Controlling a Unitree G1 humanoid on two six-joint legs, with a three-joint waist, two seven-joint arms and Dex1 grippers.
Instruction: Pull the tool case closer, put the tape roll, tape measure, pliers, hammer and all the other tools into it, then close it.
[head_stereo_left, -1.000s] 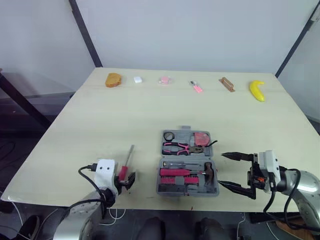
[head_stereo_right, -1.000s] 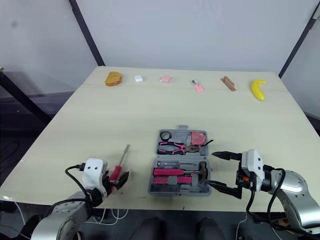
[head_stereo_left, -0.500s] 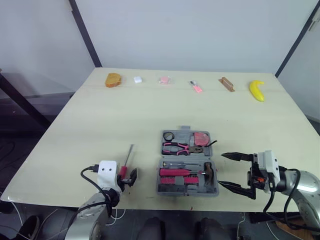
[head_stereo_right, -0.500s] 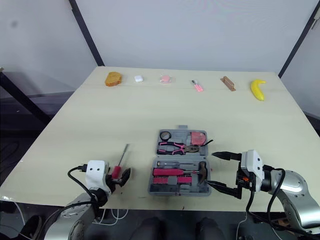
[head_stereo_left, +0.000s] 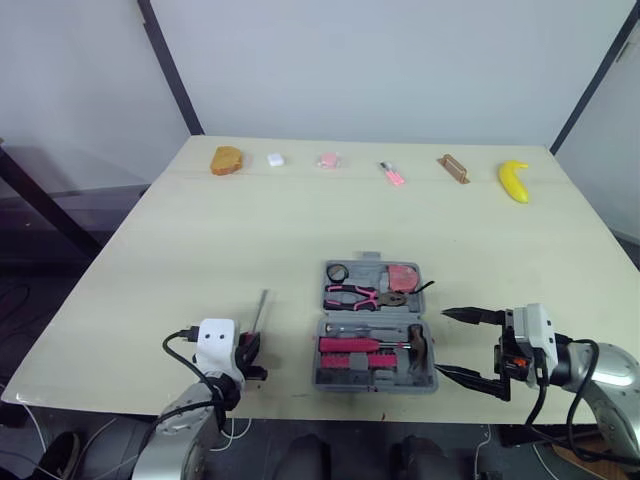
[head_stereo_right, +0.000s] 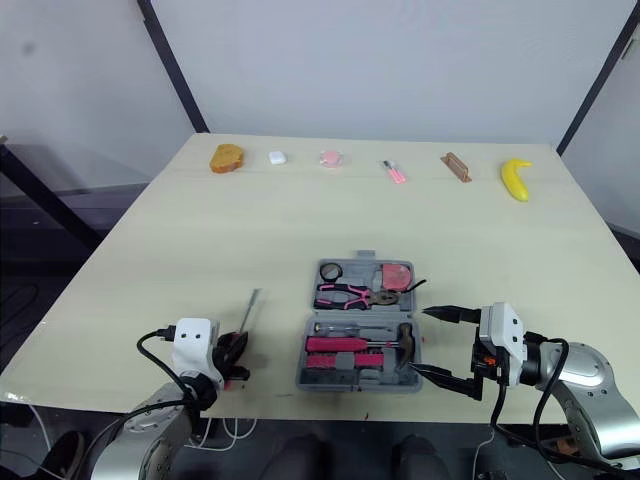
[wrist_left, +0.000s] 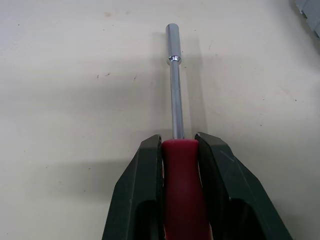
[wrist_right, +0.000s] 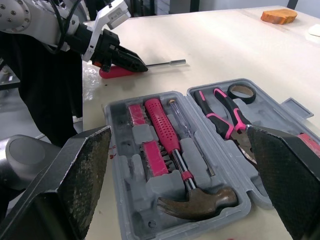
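Nearest me, the left gripper (wrist_left: 179, 142) is clamped on the red-handled steel driver (wrist_left: 174, 85) lying just left of the open grey plastic tool case (head_stereo_left: 319, 378). The right gripper (head_stereo_left: 445, 341) hangs spread wide beside the case. The brown-headed hammer (head_stereo_left: 415, 345), pink-handled pliers (head_stereo_left: 355, 293), black tape roll (head_stereo_left: 337, 271) and what seems to be a pink tape measure (head_stereo_left: 403, 277) sit inside. The driver and the closing remain.

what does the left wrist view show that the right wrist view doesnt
Left wrist adds: the left gripper, jaws pressed against both sides of the nut driver at its red handle. Right wrist adds: the open tool case holding hammer, pliers and tape roll, between the right gripper with wide-open jaws. Shared: the nut driver on the table, left gripper at its handle.
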